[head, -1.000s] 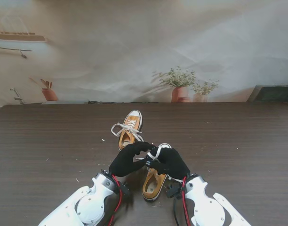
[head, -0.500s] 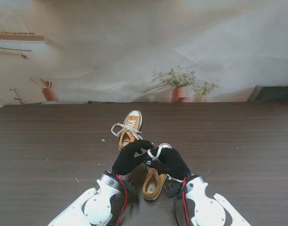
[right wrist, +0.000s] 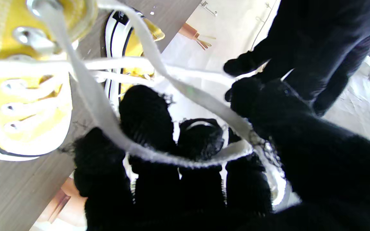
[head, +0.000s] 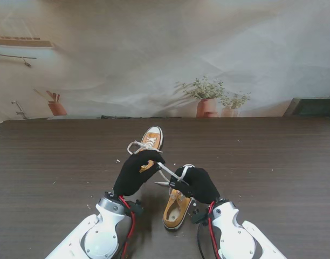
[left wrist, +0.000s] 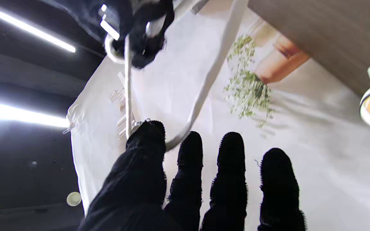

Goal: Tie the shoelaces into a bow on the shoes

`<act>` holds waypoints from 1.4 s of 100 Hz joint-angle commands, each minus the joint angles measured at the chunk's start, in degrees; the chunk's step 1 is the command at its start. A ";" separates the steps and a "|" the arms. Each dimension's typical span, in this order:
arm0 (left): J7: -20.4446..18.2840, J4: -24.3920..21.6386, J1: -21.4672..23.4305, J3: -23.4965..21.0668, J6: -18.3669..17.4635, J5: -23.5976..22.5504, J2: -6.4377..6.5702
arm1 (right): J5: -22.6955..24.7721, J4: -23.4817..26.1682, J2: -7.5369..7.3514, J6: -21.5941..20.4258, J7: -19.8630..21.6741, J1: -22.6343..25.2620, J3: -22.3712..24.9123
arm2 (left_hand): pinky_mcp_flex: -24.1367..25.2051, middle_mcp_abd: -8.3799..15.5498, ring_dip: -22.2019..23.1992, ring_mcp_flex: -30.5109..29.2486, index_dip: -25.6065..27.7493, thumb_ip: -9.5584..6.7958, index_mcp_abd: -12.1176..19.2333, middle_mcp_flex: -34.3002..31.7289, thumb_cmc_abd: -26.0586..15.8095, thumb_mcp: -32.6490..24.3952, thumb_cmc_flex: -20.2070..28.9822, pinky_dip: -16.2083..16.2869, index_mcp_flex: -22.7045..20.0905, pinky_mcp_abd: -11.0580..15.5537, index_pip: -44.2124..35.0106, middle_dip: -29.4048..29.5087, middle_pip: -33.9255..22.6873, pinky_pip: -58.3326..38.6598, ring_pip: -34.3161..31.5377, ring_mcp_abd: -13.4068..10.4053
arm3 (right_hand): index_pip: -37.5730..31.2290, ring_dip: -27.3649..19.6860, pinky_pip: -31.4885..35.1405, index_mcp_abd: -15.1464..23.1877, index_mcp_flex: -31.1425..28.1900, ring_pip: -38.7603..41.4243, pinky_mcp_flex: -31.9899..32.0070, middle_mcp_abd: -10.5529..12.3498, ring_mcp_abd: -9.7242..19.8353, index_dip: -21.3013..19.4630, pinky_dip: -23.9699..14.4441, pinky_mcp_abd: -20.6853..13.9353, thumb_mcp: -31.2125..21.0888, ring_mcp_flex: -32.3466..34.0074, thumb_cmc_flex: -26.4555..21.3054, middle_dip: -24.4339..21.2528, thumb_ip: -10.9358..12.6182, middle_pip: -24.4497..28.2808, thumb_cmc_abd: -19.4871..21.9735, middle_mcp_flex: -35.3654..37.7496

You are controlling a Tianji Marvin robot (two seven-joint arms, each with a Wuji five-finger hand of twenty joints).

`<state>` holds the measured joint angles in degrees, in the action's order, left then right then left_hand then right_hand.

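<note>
While the near shoe (head: 177,206) lies on the table (head: 273,162) between the wrists, a lace (head: 166,172) is seen from the stand stretched taut between the left hand (head: 135,171) and right hand (head: 193,183), only the right closed on it. The far shoe (head: 148,147) lies beyond, its laces tied in a bow.

From the left wrist, a lace loop (left wrist: 201,96) is pinched at the thumb (left wrist: 146,141); the other fingers (left wrist: 231,154) are held straight.

From the right wrist, the lace (right wrist: 108,122) is draped over curled fingers (right wrist: 146,112) and gripped.

No bow is formed on the near shoe; the near shoe's tying is judged only begun.
</note>
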<state>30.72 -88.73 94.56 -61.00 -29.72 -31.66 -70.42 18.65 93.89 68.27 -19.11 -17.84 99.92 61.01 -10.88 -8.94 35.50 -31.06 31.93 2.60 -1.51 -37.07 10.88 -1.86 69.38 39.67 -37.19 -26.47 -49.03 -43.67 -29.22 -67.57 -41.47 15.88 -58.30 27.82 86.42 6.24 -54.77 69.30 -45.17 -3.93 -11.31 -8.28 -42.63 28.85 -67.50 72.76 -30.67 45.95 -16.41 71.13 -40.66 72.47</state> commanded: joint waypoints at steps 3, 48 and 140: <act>0.25 -3.22 2.10 -1.35 0.19 -0.77 0.64 | -0.60 -0.40 0.19 0.02 0.51 -0.37 -0.12 | 0.49 -0.12 0.05 0.91 -0.66 -1.51 0.60 0.52 -2.29 0.79 2.94 -0.25 -0.46 0.47 -0.27 -0.39 0.03 -0.20 0.29 -0.02 | -1.12 1.02 2.01 0.38 -0.37 2.34 -1.62 1.01 1.35 -1.60 -0.58 -0.19 -1.77 2.21 -1.44 0.96 -1.01 1.63 -0.42 2.52; 1.06 -11.95 10.87 -6.70 0.34 -10.07 2.78 | 2.28 -1.87 1.39 2.07 -5.32 -1.47 -0.69 | -0.06 -0.50 -0.26 0.36 -2.65 -1.60 3.23 1.93 -1.50 1.45 -1.03 -0.27 -1.98 0.34 2.31 8.60 -2.22 -0.17 1.06 0.15 | -3.13 4.53 6.38 0.66 -1.46 10.94 -9.56 1.15 2.99 -15.55 -1.06 1.36 -3.34 2.26 -0.37 2.97 -1.77 2.44 0.46 6.36; -10.21 -10.56 20.94 -11.79 9.11 -5.26 4.71 | 1.69 0.07 1.16 2.44 -4.24 -0.94 -0.35 | 8.68 -1.66 0.73 12.43 -11.38 -3.64 -1.53 15.76 2.97 -1.27 -20.17 1.74 7.55 4.89 32.26 10.73 6.87 12.19 9.88 -0.31 | -1.45 6.07 7.16 1.39 -1.21 13.23 -10.15 1.60 2.12 -12.22 -0.32 2.60 -1.70 2.09 -0.19 4.01 -1.39 2.98 1.11 8.72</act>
<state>20.53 -101.27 117.66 -73.89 -19.38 -39.45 -64.49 20.14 93.12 69.74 -16.31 -22.75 98.62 60.56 -2.18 -10.30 35.50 -18.51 18.02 -1.08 -4.56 -19.34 11.29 -1.40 47.74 39.80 -26.37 -22.74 -13.29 -32.18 -21.09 -55.36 -30.45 15.25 -58.82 32.85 92.01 5.14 -54.77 81.13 -54.97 -2.98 -9.37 -21.39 -43.06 30.26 -69.07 73.39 -30.55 48.83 -17.02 72.57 -40.27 77.31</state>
